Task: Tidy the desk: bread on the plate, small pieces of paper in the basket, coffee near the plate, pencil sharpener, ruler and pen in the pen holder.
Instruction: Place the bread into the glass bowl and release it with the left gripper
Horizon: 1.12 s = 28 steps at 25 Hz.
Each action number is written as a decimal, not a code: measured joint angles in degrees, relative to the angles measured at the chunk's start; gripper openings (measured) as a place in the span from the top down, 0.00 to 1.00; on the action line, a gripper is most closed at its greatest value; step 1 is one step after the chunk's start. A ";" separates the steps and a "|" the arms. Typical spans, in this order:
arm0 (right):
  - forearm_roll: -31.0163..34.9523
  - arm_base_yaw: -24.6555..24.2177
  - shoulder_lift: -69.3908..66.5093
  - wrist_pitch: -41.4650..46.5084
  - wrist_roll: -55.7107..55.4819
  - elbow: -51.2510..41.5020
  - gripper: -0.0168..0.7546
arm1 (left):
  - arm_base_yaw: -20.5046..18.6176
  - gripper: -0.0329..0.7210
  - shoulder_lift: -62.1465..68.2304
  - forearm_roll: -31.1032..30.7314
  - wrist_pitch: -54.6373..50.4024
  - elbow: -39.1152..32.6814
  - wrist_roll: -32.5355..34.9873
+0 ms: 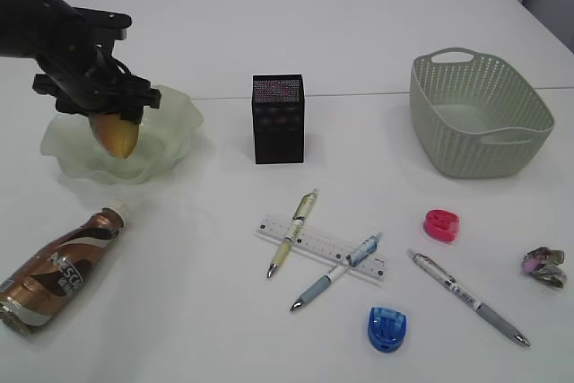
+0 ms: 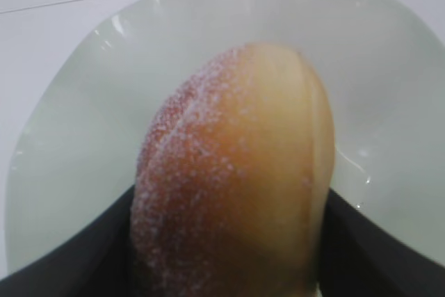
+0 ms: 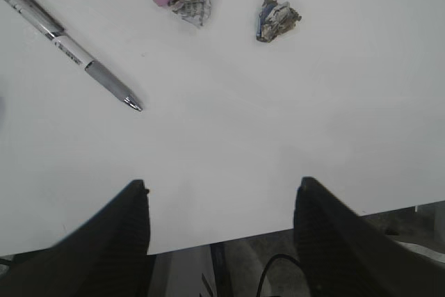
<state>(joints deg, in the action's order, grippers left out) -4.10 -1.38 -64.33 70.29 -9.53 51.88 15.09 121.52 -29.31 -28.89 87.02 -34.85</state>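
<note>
Golden-brown bread (image 1: 117, 134), pale green plate (image 1: 175, 145), black mesh pen holder (image 1: 278, 120), grey-green perforated basket (image 1: 480, 114)

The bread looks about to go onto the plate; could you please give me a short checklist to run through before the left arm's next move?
1. Bread over the plate: ok; the left wrist view shows the green dish all around it.
2. Bread resting on the plate: cannot tell; it hangs tilted, tip down, and contact is not visible.
3. Left gripper released: cannot tell; its fingers flank the bread on both sides.
4. Plate free of other items: ok, as far as it shows.
5. Coffee near the plate: not ok yet; it lies on its side in front of it.
6. Right gripper clear: ok; open over bare desk.
</note>
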 joint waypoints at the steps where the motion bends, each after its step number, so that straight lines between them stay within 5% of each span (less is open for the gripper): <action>1: 0.00 0.00 0.00 0.00 0.00 0.00 0.32 | 0.00 0.30 0.00 0.00 0.05 0.00 0.00; 17: 0.00 0.00 0.00 0.00 0.00 0.00 0.32 | 0.00 0.29 0.00 -4.48 2.43 0.00 -0.05; 28: 0.00 0.00 0.00 0.00 0.00 0.00 0.32 | 0.00 0.11 0.00 -4.48 1.12 0.00 -2.62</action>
<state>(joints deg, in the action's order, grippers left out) -4.10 -1.38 -64.33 70.29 -9.53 51.88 15.09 121.52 -33.78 -27.76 87.02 -37.47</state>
